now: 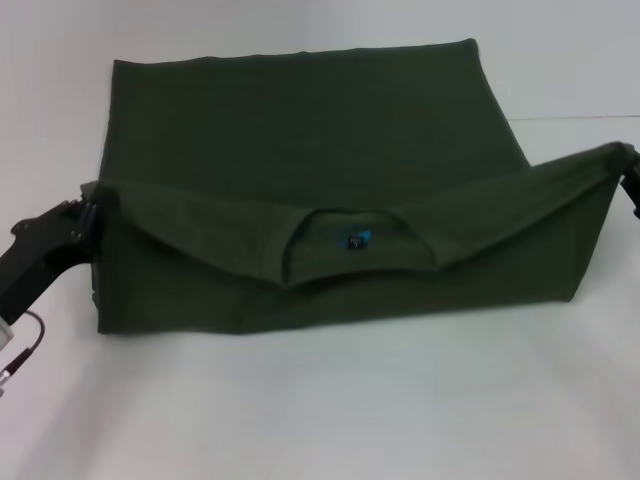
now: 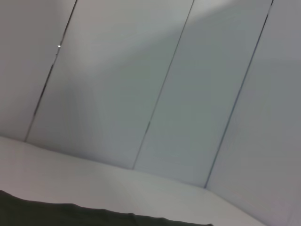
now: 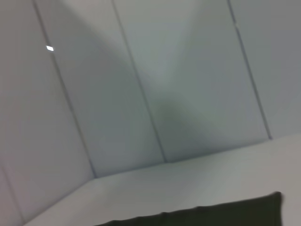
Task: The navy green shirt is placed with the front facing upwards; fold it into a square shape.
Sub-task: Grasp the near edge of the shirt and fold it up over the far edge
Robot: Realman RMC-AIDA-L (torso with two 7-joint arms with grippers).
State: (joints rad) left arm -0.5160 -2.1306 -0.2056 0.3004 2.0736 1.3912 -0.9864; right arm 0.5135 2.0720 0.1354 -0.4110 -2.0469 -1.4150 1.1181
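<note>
The navy green shirt (image 1: 300, 130) lies across the white desk (image 1: 320, 410), its collar end lifted and sagging in the middle — the blue neck label (image 1: 358, 240) showing. The left pincer (image 1: 88, 212) grips one raised corner, the right pincer (image 1: 628, 160) clamps the other.

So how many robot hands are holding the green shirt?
2. The left hand pinches the shirt at its left corner; the right hand holds the raised right corner, mostly out of view.
</note>
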